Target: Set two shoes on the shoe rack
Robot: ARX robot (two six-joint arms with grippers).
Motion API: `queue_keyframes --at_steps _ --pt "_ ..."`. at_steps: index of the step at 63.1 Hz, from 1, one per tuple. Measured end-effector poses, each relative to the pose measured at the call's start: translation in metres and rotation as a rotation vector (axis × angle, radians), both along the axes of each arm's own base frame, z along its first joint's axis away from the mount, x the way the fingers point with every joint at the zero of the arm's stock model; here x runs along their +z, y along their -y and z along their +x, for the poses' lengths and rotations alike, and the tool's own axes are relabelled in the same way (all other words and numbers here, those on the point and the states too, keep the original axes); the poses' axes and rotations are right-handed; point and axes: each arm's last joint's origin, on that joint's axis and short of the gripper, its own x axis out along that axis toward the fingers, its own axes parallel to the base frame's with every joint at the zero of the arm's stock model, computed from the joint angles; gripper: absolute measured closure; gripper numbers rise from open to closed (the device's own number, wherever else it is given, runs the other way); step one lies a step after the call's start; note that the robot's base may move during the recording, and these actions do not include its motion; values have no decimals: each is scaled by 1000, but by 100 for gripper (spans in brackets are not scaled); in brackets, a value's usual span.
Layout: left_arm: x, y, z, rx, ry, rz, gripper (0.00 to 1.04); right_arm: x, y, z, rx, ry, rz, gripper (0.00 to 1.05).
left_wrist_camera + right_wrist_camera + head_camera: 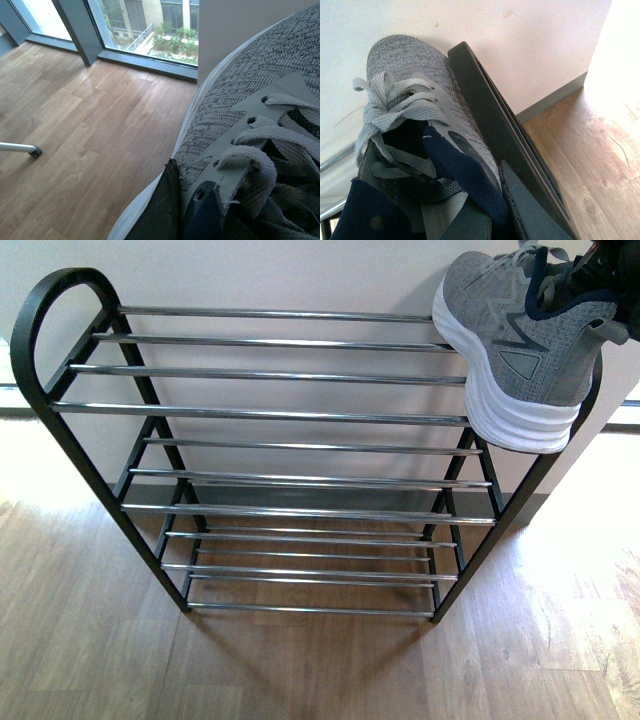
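I see the shoe rack (290,415) standing dead ahead against the wall (300,270), on a wooden floor (90,640). The first sneaker (500,330) is up at about two o'clock in my front view, over the right end of the top tier. It is tilted, with its toe toward eleven o'clock and its white sole facing the bars. I cannot tell whether the sole actually rests on them. On the right wrist camera this grey knit shoe sits just beside the rack's black side frame (490,115). The right claw (495,220) is clamped on its collar, one dark finger (530,210) between shoe and frame. The left arm is out of my front view. Its wrist camera is filled by the second sneaker (240,110), laces up close, with the left claw (182,215) pinched on the rim of its opening. Beyond it lie floorboards, a window (150,25) and a pale metal leg (20,148).
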Motion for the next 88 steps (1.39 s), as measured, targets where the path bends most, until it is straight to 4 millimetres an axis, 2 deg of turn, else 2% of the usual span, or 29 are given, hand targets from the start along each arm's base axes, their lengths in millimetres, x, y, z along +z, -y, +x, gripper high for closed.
queue_keyframes --at_steps 27,30,42,47,53,60,65,69,75,84,88 --pt "0 0 0 0 0 0 104 2 -3 3 0 56 5 104" --pt "0 0 0 0 0 0 104 3 -3 3 13 60 -2 93" --pt "0 0 0 0 0 0 104 12 -4 -1 54 76 20 59" --pt "0 0 0 0 0 0 104 26 3 -19 70 47 -7 38" --pt "0 0 0 0 0 0 104 41 13 -36 66 70 -73 24" --pt "0 0 0 0 0 0 104 66 36 -60 44 174 -252 8" --pt "0 0 0 0 0 0 104 76 44 -68 47 208 -329 10" --pt "0 0 0 0 0 0 104 76 48 -72 178 364 -366 19" --pt "0 0 0 -1 0 -1 104 56 50 -90 303 515 -427 35" --pt "0 0 0 2 0 1 104 39 57 -118 317 561 -487 58" --pt "0 0 0 1 0 1 104 32 62 -135 306 566 -502 73"
